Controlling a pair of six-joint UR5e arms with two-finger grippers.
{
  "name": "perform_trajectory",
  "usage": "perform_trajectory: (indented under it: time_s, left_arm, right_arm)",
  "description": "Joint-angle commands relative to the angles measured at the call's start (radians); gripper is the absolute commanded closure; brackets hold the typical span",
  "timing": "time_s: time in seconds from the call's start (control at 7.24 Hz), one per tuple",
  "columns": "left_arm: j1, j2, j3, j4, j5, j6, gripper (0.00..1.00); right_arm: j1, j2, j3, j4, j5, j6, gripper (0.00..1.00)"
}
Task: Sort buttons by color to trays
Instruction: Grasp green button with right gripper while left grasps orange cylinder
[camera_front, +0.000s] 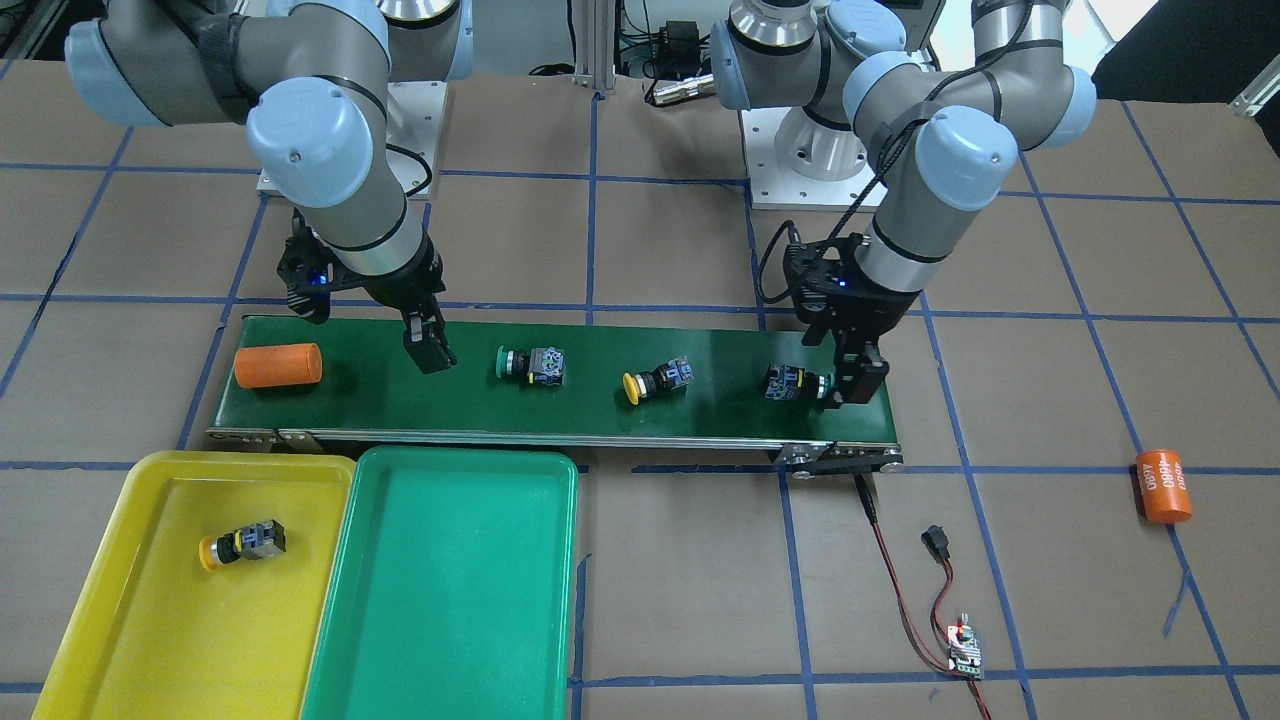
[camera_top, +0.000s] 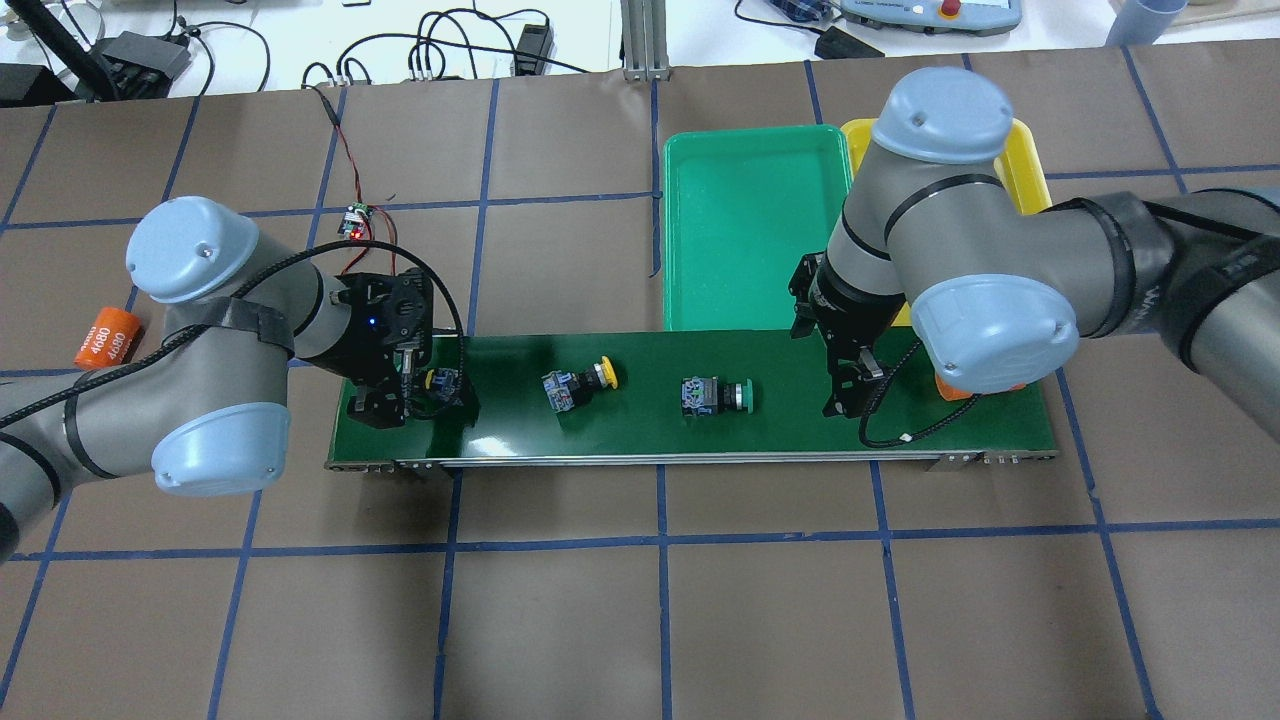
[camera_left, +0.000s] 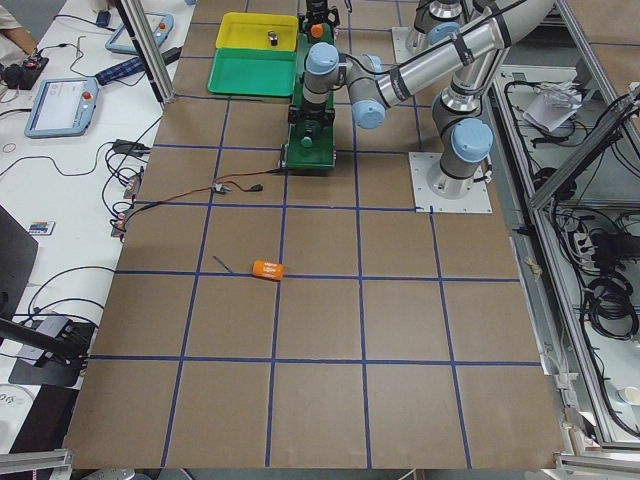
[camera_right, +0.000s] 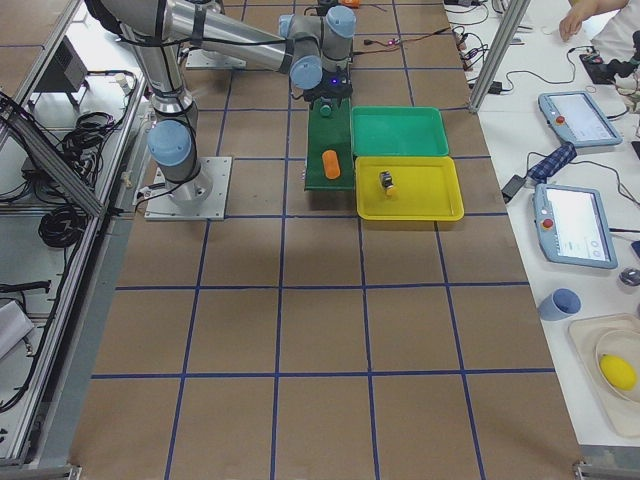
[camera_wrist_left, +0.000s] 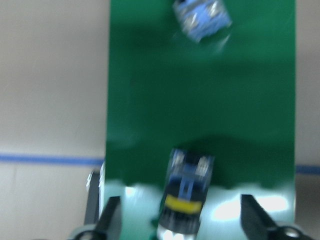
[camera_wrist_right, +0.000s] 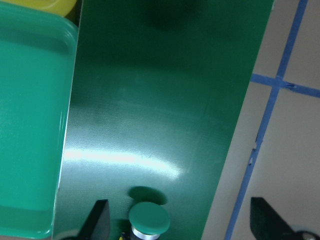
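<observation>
A green button (camera_front: 530, 365) and a yellow button (camera_front: 658, 382) lie on their sides on the dark-green belt (camera_front: 720, 350). A third button (camera_front: 795, 383) lies near the belt's end, between the open fingers of my left gripper (camera_front: 850, 385); in the left wrist view (camera_wrist_left: 187, 190) the fingers (camera_wrist_left: 111, 215) stand apart from it. My right gripper (camera_front: 430, 350) is open and empty over the belt, with the green button's cap (camera_wrist_right: 148, 220) low between its fingers. Another yellow button (camera_front: 240, 545) lies in the yellow tray (camera_front: 130, 640). The green tray (camera_front: 450, 600) holds nothing.
An orange cylinder (camera_front: 278, 365) lies on the belt's other end, beyond my right gripper. A second orange cylinder (camera_front: 1163, 485) lies on the table past my left arm. A small circuit board (camera_front: 965, 650) with red-black wires sits near the belt's motor end.
</observation>
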Motion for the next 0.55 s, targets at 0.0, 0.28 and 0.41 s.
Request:
perform_trajectory:
  time_s: [0.0,0.28,0.41]
  left_arm:
    - [0.272,-0.021,0.013,0.001,-0.019,-0.005,0.0]
    - [0.501,-0.064,0.053,-0.005,-0.064,-0.014,0.0]
    - [0.554,-0.14,0.115,0.0,-0.055,-0.063,0.0]
  right_arm:
    - [0.052,0.084,-0.001,-0.122,-0.003,0.095,0.0]
    - [0.07,0.098,0.0,-0.124,-0.001,0.109,0.0]
    - [0.072,0.109,0.0,-0.126,0.0,0.109,0.0]
